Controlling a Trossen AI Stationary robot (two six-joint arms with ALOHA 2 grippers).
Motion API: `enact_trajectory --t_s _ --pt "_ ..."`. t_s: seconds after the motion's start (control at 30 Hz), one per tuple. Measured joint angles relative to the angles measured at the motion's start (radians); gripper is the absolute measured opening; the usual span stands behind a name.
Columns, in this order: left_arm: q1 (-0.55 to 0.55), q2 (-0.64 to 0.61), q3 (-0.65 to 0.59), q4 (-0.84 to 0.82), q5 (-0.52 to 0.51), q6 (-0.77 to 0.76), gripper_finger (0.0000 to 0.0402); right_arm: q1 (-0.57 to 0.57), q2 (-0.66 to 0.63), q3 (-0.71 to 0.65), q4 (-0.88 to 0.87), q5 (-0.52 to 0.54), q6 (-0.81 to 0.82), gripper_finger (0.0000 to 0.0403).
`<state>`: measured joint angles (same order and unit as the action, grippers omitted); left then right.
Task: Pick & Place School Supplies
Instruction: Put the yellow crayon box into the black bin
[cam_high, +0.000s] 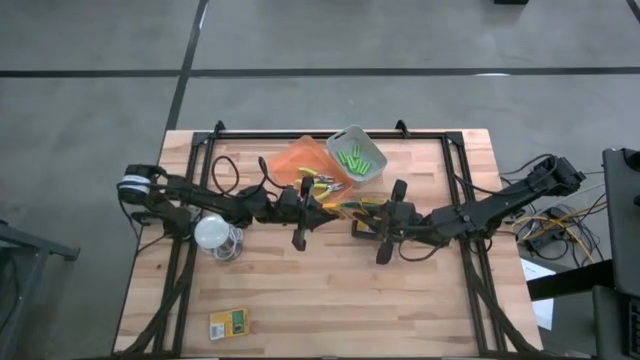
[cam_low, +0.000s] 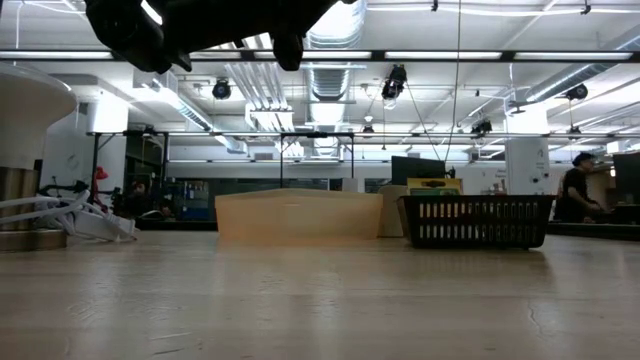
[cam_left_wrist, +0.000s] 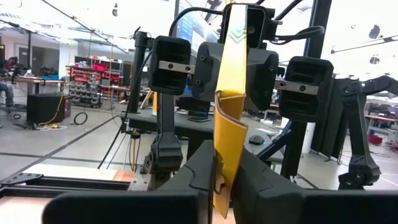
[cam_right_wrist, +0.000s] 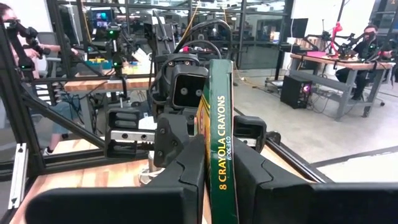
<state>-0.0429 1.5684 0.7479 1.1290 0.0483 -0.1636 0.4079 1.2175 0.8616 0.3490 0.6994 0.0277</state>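
crayon box (cam_right_wrist: 219, 155): yellow-green, "8 crayola crayons" on its edge, held off the table between both grippers, just in front of the orange bin (cam_high: 290, 160)
left gripper (cam_left_wrist: 225, 177): fingers clamped on one end of the crayon box, in front of the orange bin
right gripper (cam_right_wrist: 217, 177): fingers clamped on the other end of the crayon box, facing the left gripper
grey bin (cam_high: 370, 172): touching the orange bin's right side, lime sticks (cam_high: 353, 158) inside
pliers (cam_high: 322, 184): yellow handles, at the orange bin's front right edge
second box (cam_high: 229, 323): flat on the table, well in front of the orange bin, toward the left
white round thing (cam_high: 212, 232): on its coiled cable, left and in front of the orange bin
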Motion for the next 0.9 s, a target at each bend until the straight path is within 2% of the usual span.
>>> enact_trajectory --t_s 0.23,0.53,0.9 --pt "0.0 0.0 0.0 0.0 0.0 -0.006 0.0045 -0.001 0.0 0.0 -0.001 0.008 0.096 0.0046" --pt "0.0 0.0 0.0 -0.013 0.014 -0.019 0.0024 0.0 0.0 0.0 0.01 0.01 0.107 0.0107" --pt "0.0 0.0 0.0 -0.019 0.014 -0.049 0.0024 0.0 0.0 0.0 0.234 0.009 -0.083 0.0165"
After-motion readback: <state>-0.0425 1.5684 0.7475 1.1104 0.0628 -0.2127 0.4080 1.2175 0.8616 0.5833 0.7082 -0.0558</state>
